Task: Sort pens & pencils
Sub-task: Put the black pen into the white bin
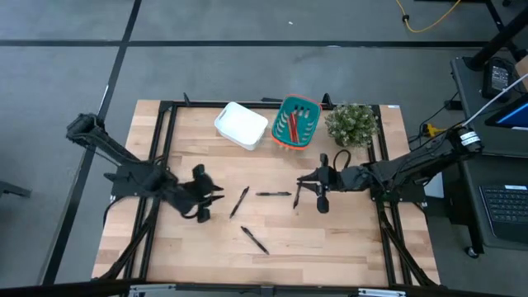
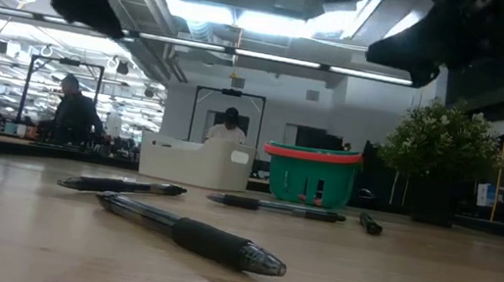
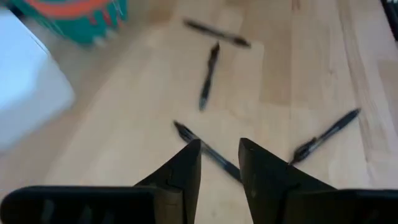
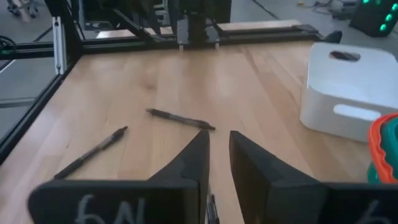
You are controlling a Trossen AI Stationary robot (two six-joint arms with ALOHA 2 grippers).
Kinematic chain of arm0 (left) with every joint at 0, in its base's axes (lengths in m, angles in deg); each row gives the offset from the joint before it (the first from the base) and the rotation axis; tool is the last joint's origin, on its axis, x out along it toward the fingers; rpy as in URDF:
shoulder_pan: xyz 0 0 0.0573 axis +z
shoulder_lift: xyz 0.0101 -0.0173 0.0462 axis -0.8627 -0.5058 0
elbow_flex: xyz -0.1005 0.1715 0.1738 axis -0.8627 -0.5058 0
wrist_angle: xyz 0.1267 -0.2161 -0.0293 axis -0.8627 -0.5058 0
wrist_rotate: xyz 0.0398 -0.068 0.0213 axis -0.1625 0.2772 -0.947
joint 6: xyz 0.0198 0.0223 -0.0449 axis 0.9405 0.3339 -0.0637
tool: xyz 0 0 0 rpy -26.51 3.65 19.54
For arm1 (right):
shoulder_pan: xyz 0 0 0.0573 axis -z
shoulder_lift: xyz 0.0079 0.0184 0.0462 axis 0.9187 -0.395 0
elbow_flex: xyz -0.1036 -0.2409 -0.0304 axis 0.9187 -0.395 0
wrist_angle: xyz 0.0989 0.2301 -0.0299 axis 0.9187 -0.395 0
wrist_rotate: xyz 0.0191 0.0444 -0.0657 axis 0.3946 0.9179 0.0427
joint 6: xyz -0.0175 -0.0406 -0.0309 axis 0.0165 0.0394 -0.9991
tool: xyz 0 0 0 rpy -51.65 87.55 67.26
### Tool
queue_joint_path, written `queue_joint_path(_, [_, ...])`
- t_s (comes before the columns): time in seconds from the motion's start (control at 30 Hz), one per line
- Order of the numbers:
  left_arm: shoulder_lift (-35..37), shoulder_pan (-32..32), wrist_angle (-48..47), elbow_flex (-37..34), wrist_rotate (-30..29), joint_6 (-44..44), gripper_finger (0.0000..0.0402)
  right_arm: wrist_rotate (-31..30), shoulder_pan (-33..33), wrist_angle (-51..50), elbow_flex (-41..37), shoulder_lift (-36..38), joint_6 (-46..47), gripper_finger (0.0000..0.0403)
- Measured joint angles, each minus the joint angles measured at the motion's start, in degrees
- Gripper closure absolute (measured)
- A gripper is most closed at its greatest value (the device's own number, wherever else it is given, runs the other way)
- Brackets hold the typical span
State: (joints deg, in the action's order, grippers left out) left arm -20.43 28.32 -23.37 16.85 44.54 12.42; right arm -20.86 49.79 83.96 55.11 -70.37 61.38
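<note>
Several black pens lie flat on the wooden table: one (image 1: 239, 200), one (image 1: 273, 194), one nearer the front (image 1: 254, 239) and one (image 1: 296, 198) just below my right gripper. Red and orange pencils (image 1: 294, 125) lie in the teal basket (image 1: 311, 130) at the back. My left gripper (image 1: 213, 198) hovers open at the left of the pens; in its wrist view a pen (image 3: 205, 148) shows on the table past its fingertips. My right gripper (image 1: 304, 185) hovers at the right with a narrow gap and nothing between its fingertips (image 4: 219, 155).
A white bin (image 1: 241, 125) stands left of the basket, and a potted plant (image 1: 352, 124) stands at the back right. A black frame (image 1: 165, 148) runs along the table's edges. People stand in the room beyond (image 2: 73, 111).
</note>
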Motion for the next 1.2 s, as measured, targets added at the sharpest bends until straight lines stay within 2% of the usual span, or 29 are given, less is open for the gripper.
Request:
queue_joint_path(0.17, [-2.7, 6.9, 1.2, 0.0, 8.8, -3.7, 0.03, 0.0, -0.2, 0.0, -1.0, 0.0, 2.1, 0.0338])
queue_joint_path(0.37, [-4.9, 12.7, 2.5, 0.0, 13.4, -5.0, 0.03, 0.0, -0.2, -1.6, -1.3, -0.1, 2.5, 0.0338])
queue_joint_path(0.5, [-9.1, 15.4, 2.5, 2.6, 16.4, -4.0, 0.03, 0.0, -0.2, -2.2, -1.3, -0.1, 2.4, 0.0338])
queue_joint_path(0.67, [-17.2, 17.8, -2.5, 10.0, 18.9, -0.2, 0.03, 0.0, -0.2, -2.9, -1.3, -0.1, 1.3, 0.0338])
queue_joint_path(0.87, [-25.6, 19.4, -16.7, 17.0, 19.5, -6.2, 0.03, 0.0, -0.2, -4.0, -1.3, -0.1, 1.0, 0.0338])
queue_joint_path(1.2, [-32.9, 18.7, -15.6, 20.8, 24.9, -12.3, 0.03, 0.0, -0.2, -7.0, -1.3, -0.1, 2.3, 0.0338])
